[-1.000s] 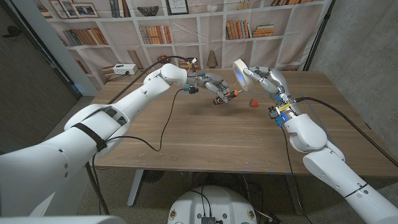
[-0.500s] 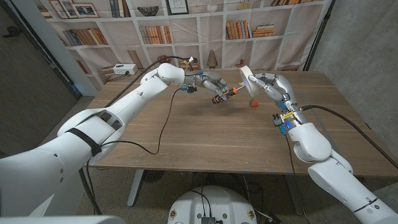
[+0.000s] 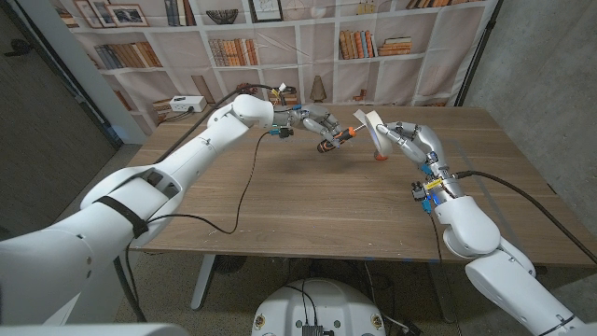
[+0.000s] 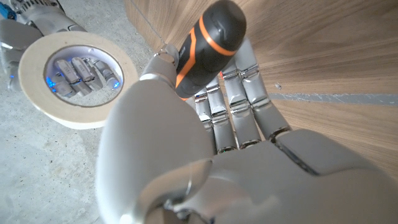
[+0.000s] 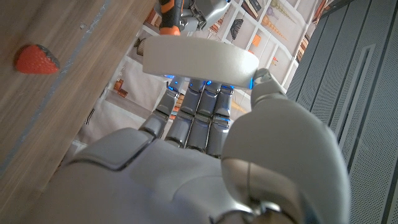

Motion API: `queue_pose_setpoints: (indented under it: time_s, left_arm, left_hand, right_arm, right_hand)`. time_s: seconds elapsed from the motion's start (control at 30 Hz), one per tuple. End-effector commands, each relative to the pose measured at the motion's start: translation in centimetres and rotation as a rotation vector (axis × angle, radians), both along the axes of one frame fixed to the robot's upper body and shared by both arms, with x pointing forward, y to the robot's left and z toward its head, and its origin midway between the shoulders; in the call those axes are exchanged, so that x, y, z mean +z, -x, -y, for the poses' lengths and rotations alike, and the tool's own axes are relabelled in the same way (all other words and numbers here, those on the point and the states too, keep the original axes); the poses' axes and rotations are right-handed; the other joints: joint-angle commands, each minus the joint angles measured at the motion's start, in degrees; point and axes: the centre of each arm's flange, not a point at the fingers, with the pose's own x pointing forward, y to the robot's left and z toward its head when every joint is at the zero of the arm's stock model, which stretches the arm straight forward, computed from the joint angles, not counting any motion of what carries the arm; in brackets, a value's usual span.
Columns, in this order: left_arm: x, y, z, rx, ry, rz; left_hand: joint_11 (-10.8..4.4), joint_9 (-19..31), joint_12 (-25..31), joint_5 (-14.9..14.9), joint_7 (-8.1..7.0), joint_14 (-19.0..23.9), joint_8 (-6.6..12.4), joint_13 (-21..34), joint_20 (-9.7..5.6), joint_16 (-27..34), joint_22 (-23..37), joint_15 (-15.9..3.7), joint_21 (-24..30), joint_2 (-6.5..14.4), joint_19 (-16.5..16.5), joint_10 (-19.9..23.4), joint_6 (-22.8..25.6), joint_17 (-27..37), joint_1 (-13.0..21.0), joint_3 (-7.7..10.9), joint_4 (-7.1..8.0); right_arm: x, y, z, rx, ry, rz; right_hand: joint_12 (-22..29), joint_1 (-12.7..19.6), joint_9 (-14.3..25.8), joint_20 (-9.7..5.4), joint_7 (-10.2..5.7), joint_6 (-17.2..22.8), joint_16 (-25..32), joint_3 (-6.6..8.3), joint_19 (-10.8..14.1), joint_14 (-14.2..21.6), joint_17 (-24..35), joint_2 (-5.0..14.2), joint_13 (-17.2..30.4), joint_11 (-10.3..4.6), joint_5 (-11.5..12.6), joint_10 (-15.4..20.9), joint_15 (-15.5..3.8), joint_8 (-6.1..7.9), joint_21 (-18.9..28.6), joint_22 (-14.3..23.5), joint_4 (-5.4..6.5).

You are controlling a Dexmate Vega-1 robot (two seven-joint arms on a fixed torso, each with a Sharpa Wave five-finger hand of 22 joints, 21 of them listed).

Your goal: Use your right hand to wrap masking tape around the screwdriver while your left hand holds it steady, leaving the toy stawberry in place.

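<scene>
The left hand is holding the screwdriver up above the table, near the far side. Its fingers are curling around the black and orange handle, and the metal end is pointing toward the other hand. The right hand is gripping the roll of masking tape with its fingers through the hole in the middle. The roll is sitting just beside the tip of the screwdriver. I cannot tell if they are touching. The toy strawberry is lying on the table just under the roll, and no hand is touching it. I am not seeing any tape on the screwdriver, so the wrapping looks not yet started. I think the tape end needs to be stuck on first, then wound around.
</scene>
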Motion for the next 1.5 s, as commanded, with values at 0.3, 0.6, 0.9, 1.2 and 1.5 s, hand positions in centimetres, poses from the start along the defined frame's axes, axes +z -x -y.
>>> queue_pose_setpoints:
  time_s: [0.3, 0.6, 0.9, 1.2, 1.5]
  left_arm:
    - [-1.8, -2.2, -0.7, -0.089, 0.094, -0.442]
    - [-3.2, -3.3, -0.8, -0.086, 0.108, -0.672]
    - [-3.6, -2.9, -0.2, -0.151, 0.172, -0.783]
    - [-3.1, -2.5, 0.3, -0.184, 0.165, -0.773]
    - [-3.1, -2.2, 0.6, -0.220, 0.179, -0.793]
  left_hand:
    - [-4.24, 5.2, 0.3, -0.2, -0.42, 17.2, 0.02, 14.2, -5.09, 0.2, 0.1, -16.61, 0.8, 3.7, 1.0, 5.8, 6.5, 12.8, 3.4, 4.25, -0.20]
    - [-4.36, 5.5, 0.1, -0.5, -0.17, 17.6, -0.21, 14.5, -5.06, -0.3, 0.1, -16.60, 1.2, 3.7, 1.3, 5.9, 6.5, 12.2, 3.7, 4.63, -0.59]
    - [-4.29, 5.9, -0.2, -0.9, 0.29, 18.0, -0.43, 14.7, -5.13, -0.8, 0.1, -16.58, 1.7, 3.7, 1.9, 5.9, 6.4, 11.4, 3.8, 4.99, -0.90]
    - [-4.29, 6.1, -0.4, -1.2, 0.25, 18.3, -0.68, 14.7, -5.17, -0.9, 0.0, -16.60, 1.9, 3.7, 2.0, 6.1, 6.6, 11.4, 3.7, 5.29, -0.96]
    - [-4.34, 6.3, -0.6, -1.4, 0.19, 18.4, -0.91, 14.9, -5.19, -1.0, -0.1, -16.59, 1.9, 3.7, 2.0, 6.3, 6.7, 11.6, 3.5, 5.54, -0.99]
  right_arm:
    - [-0.9, -0.4, 0.8, -0.006, -0.032, -0.044]
    - [-1.3, -0.6, 1.9, -0.014, -0.050, -0.057]
    - [-1.1, -1.3, 2.0, -0.009, -0.040, -0.064]
    - [-1.7, -2.0, 2.4, -0.032, -0.037, -0.099]
    - [-2.2, -2.4, 2.6, -0.058, -0.017, -0.131]
  right_hand:
    - [0.7, 7.3, 0.2, 0.31, -0.32, 0.9, 0.5, 7.24, 0.1, -0.1, -0.1, 7.30, 0.2, -1.07, -0.2, 1.1, -4.53, 15.84, 0.9, -0.2, 1.71]
    - [0.7, 7.3, 0.0, 0.31, -0.24, 1.0, 0.8, 7.26, -0.1, -0.3, -0.1, 7.35, 0.0, -1.05, -0.4, 0.9, -4.47, 15.83, 1.3, -0.5, 1.64]
    - [0.9, 7.2, 0.0, 0.27, -0.17, 0.9, 1.0, 7.34, 0.0, -0.5, -0.2, 7.41, -0.1, -1.15, -0.5, 0.7, -4.50, 15.97, 2.0, -0.8, 1.63]
    - [1.0, 7.2, -0.1, 0.25, -0.12, 0.9, 1.2, 7.40, -0.1, -0.6, -0.4, 7.39, -0.2, -1.04, -0.6, 0.6, -4.42, 15.98, 2.4, -1.0, 1.58]
    - [1.1, 7.1, 0.0, 0.30, -0.15, 0.8, 1.3, 7.45, 0.0, -0.8, -0.7, 7.37, -0.4, -0.93, -0.6, 0.5, -4.23, 16.13, 3.0, -1.3, 1.53]
